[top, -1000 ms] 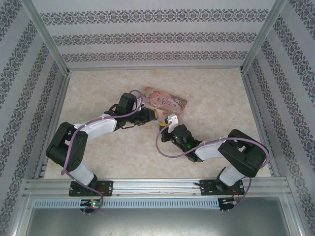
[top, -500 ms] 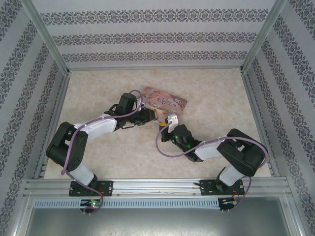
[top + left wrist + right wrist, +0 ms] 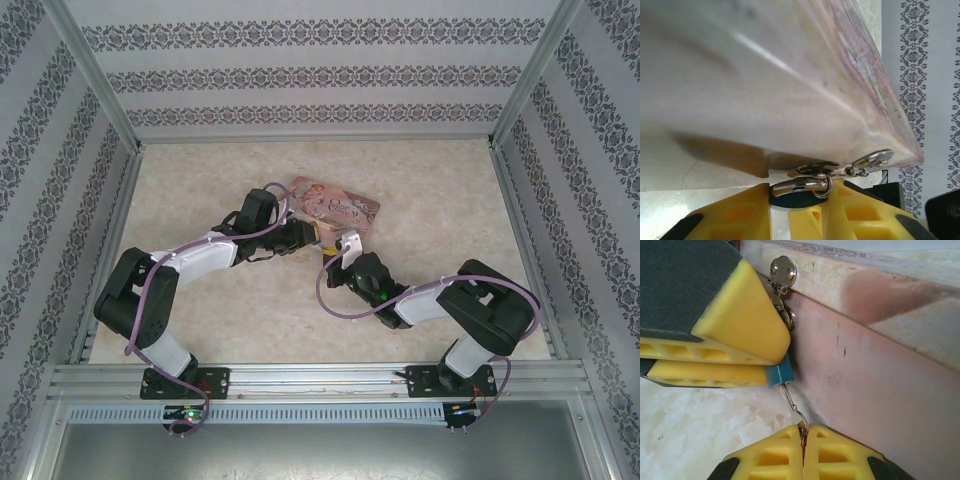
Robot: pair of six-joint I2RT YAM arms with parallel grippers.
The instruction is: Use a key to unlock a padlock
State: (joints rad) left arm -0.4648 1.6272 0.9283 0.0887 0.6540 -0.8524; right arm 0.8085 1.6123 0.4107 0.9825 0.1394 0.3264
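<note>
Now L gripper (image 3: 801,194) is clamped, yellow pads tight on the tiny blue-bodied padlock w/ silvery shackle (image 3: 780,374), which sits right against the pink illustrated rectangular tin box (image 3: 875,390), by its metal clasp. R gripper (image 3: 804,440) is pinched closed on the thin pale metal key (image 3: 792,401); key tip meets the padlock body.

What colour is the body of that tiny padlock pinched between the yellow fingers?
Blue. The padlock body shows best in the right wrist view, peeking out below the yellow pads.

Black joints (image 3: 135,300), white links (image 3: 205,252), purple cables (image 3: 320,290), yellow ribbed claw fingers (image 3: 770,457).
</note>
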